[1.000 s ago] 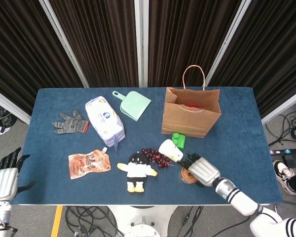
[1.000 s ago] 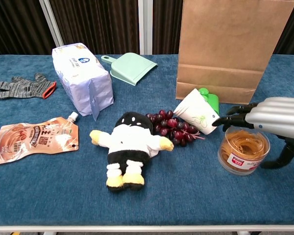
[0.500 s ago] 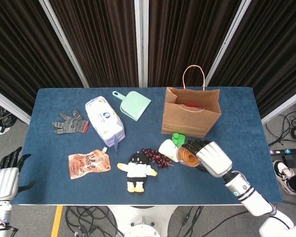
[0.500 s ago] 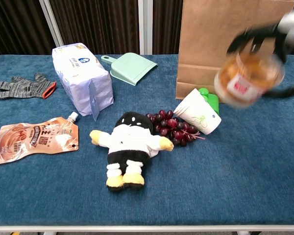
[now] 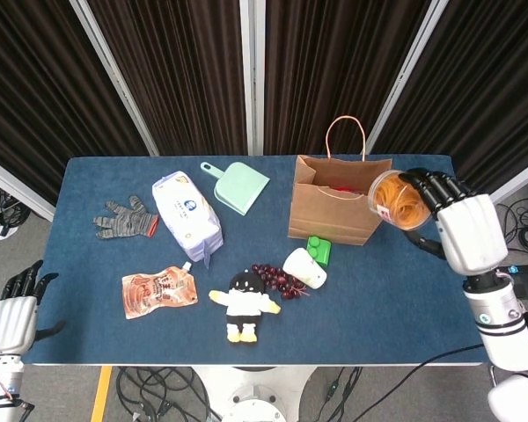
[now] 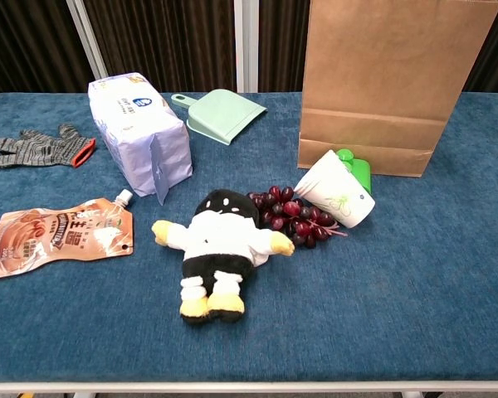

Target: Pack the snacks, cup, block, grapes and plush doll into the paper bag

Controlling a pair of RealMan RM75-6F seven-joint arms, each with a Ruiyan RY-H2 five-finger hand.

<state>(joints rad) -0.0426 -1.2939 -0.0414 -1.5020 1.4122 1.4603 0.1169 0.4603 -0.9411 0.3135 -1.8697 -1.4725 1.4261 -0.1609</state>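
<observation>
Overhead, the right hand (image 5: 465, 227) grips one tub of orange snacks (image 5: 398, 201) beside one paper bag (image 5: 341, 200); the left hand (image 5: 9, 315) is spread, holding nothing.

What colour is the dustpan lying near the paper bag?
Pale mint green; the dustpan shows best in the chest view.

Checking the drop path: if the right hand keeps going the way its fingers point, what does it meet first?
Probably the paper bag: the right hand holds the tub beside its open top; height over the rim is unclear.
</observation>
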